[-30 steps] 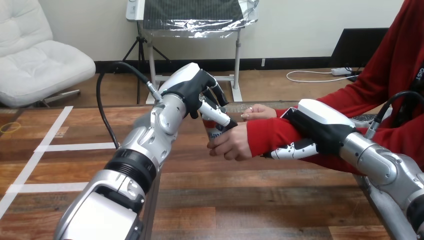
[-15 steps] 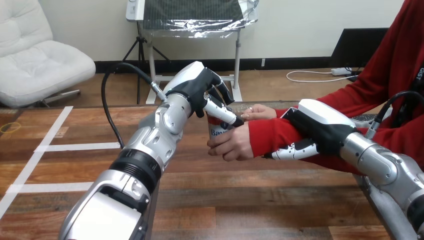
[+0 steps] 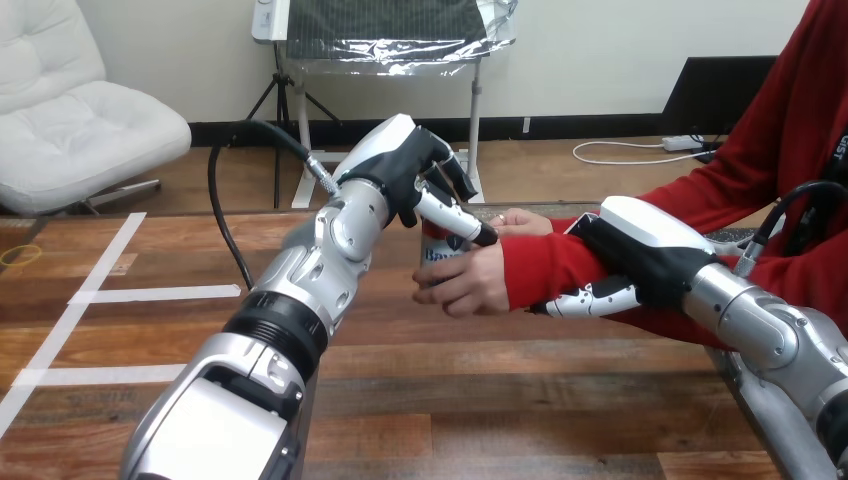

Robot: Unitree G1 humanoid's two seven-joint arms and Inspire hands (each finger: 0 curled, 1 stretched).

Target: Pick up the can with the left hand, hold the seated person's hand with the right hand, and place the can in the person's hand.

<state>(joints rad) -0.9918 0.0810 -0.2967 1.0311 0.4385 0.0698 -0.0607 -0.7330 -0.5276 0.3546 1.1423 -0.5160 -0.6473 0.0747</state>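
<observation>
The can (image 3: 436, 251), white with a red top, stands upright in the person's hand (image 3: 470, 283), whose fingers wrap its lower half, above the table's middle. My left hand (image 3: 405, 172) is over the can; its thumb (image 3: 458, 218) lies across the can's top front and its fingers curl down behind. My right hand (image 3: 640, 240) sits on the red-sleeved forearm (image 3: 545, 268) just behind the wrist, with its fingers (image 3: 590, 298) curled round beneath it.
The person's other hand (image 3: 520, 222) rests on the wooden table (image 3: 450, 400) just behind the can. White tape lines (image 3: 150, 293) cross the table's left part. My left arm (image 3: 290, 320) spans the near left.
My left hand has moved up and to the right, with the can and the person's hand shifting slightly right with it. My right hand has stayed on the forearm.
</observation>
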